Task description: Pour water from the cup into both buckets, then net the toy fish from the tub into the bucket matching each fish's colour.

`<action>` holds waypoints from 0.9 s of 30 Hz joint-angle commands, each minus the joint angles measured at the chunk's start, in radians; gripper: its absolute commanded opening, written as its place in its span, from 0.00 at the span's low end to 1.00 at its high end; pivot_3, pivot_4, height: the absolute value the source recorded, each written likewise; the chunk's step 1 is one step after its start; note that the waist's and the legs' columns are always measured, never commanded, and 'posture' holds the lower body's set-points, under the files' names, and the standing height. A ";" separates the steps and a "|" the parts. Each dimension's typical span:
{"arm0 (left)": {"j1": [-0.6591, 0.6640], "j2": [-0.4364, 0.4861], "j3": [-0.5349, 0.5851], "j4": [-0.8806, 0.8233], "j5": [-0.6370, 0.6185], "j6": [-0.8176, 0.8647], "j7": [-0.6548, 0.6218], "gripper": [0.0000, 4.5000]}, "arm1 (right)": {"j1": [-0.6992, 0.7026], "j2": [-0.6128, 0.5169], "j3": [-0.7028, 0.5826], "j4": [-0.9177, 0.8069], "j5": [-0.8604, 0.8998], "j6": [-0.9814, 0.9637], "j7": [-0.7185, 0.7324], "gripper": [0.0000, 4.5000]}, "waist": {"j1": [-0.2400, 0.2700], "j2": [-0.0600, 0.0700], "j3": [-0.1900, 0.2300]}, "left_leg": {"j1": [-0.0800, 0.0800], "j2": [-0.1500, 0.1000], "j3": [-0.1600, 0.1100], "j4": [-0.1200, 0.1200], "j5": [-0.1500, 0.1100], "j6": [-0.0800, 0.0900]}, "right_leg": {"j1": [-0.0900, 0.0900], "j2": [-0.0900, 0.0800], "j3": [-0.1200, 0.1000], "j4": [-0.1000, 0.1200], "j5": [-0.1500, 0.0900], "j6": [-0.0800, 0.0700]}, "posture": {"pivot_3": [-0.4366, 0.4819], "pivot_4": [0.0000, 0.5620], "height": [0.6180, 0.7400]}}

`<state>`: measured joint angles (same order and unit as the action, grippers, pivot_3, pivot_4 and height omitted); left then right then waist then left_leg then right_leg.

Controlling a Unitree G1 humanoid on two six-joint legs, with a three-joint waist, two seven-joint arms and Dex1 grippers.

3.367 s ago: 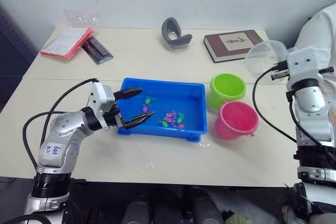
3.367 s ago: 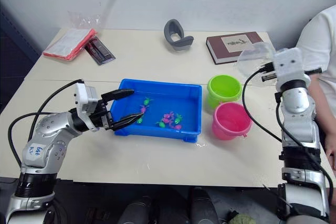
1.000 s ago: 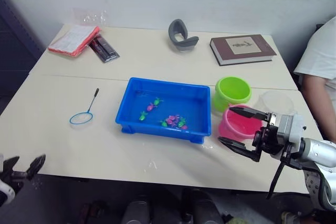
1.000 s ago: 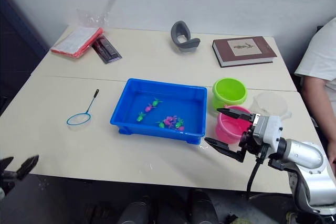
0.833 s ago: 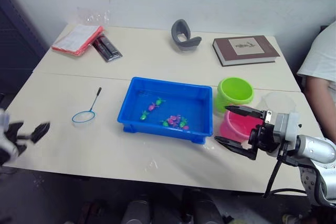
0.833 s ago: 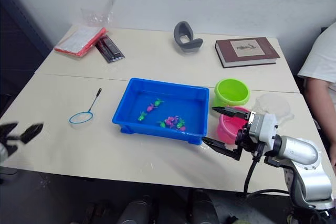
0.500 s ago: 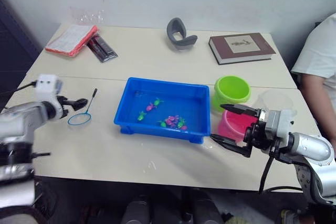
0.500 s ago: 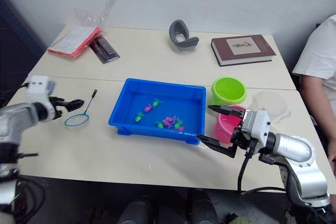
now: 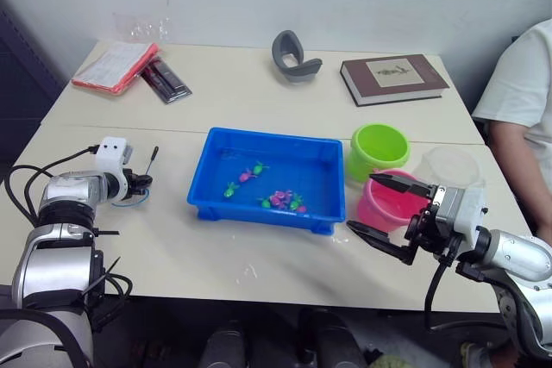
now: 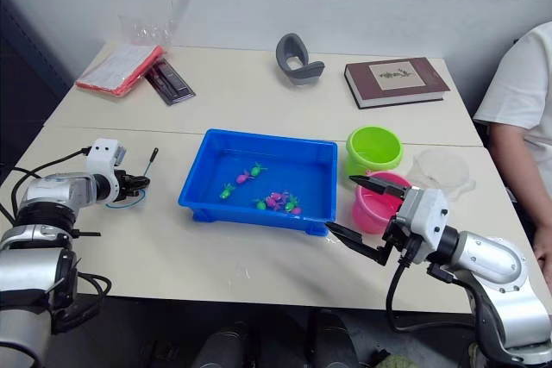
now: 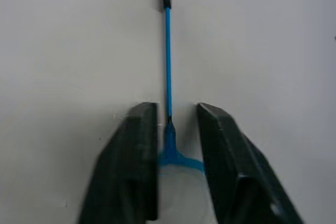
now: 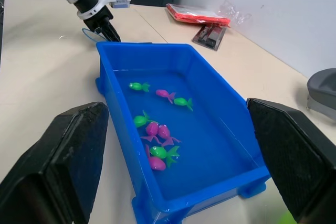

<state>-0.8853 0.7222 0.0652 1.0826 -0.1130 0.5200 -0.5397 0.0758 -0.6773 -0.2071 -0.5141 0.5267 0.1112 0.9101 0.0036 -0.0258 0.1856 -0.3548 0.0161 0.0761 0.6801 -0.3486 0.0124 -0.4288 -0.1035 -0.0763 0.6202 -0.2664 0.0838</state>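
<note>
Gripping the small blue-rimmed mesh net (image 11: 168,129) cleanly means we centre the left gripper (image 11: 173,156) on the handle's base, just where it meets the hoop, then close squarely. Its jaws stand slightly apart, straddling that joint. The net lies flat on the table (image 9: 216,256), left of the shallow bright blue plastic tub (image 9: 332,174), handle pointing away from us. Our right gripper (image 10: 366,217) hangs wide open near the tub's right end.

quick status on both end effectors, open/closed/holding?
Left end effector: open, fingers straddling the net where handle meets hoop, not yet closed on it.
Right end effector: wide open, empty, in front of the pink bucket.
</note>
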 commanded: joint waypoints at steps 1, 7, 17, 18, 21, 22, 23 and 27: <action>0.011 0.041 0.076 -0.032 -0.048 -0.103 -0.093 0.01 | 0.011 -0.021 -0.050 -0.053 0.026 0.019 -0.015 1.00 | 0.001 0.000 0.000 | 0.000 0.000 0.000 0.000 0.000 0.000 | 0.000 0.000 0.000 0.000 0.000 0.000 | 0.48 0.27 1.00; 0.080 0.161 0.143 -0.241 -0.115 -0.350 -0.407 0.01 | -0.044 -0.073 -0.064 -0.078 0.153 0.177 -0.034 1.00 | -0.009 -0.004 0.002 | -0.001 0.002 -0.001 0.001 -0.001 -0.001 | -0.001 0.000 -0.001 0.000 0.000 0.000 | 0.48 0.27 1.00; 0.254 0.241 -0.060 -0.945 -0.237 -0.362 -0.941 0.01 | -0.433 -0.220 0.108 -0.062 0.452 0.746 -0.188 1.00 | 0.000 0.003 0.006 | -0.003 0.001 -0.005 0.001 -0.002 -0.001 | -0.001 -0.011 -0.008 -0.002 -0.003 -0.006 | 0.48 0.27 1.00; 0.247 0.224 -0.082 -0.995 -0.245 -0.313 -0.923 0.01 | -0.454 -0.215 0.125 -0.054 0.458 0.770 -0.191 1.00 | 0.000 0.003 0.006 | -0.005 0.001 -0.007 0.002 -0.002 0.000 | -0.002 -0.011 -0.009 -0.003 -0.003 -0.006 | 0.48 0.27 1.00; 0.244 0.182 -0.136 -1.105 -0.241 -0.239 -0.894 0.01 | -0.509 -0.176 0.170 -0.029 0.464 0.820 -0.212 1.00 | -0.002 0.003 0.006 | -0.008 -0.001 -0.007 0.003 -0.002 0.002 | -0.002 -0.010 -0.010 -0.002 -0.001 -0.002 | 0.48 0.27 1.00; 0.240 0.168 -0.152 -1.135 -0.241 -0.217 -0.889 0.01 | -0.526 -0.164 0.187 -0.022 0.464 0.836 -0.215 1.00 | -0.004 0.003 0.006 | -0.009 -0.001 -0.007 0.004 -0.001 0.003 | -0.002 -0.010 -0.011 -0.002 0.000 -0.001 | 0.48 0.27 1.00; 0.234 0.153 -0.164 -1.153 -0.241 -0.196 -0.881 0.01 | -0.542 -0.154 0.203 -0.017 0.459 0.848 -0.211 1.00 | -0.005 0.003 0.006 | -0.011 -0.001 -0.007 0.005 -0.001 0.004 | -0.003 -0.009 -0.011 -0.002 0.000 0.000 | 0.48 0.27 1.00; 0.195 0.108 -0.214 -1.172 -0.220 -0.161 -0.866 0.01 | -0.609 -0.101 0.277 0.006 0.425 0.873 -0.200 1.00 | -0.005 0.003 0.006 | -0.014 -0.002 -0.006 0.007 0.000 0.005 | -0.005 -0.005 -0.014 -0.001 0.001 0.001 | 0.48 0.27 1.00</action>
<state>-0.6631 0.8323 -0.1449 -0.0595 -0.3327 0.3472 -1.4150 -0.5070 -0.7895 0.0590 -0.5005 0.9597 0.9823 0.7020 -0.0011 -0.0227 0.1915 -0.3698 0.0140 0.0693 0.6874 -0.3486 0.0175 -0.4346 -0.1085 -0.0911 0.6188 -0.2653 0.0847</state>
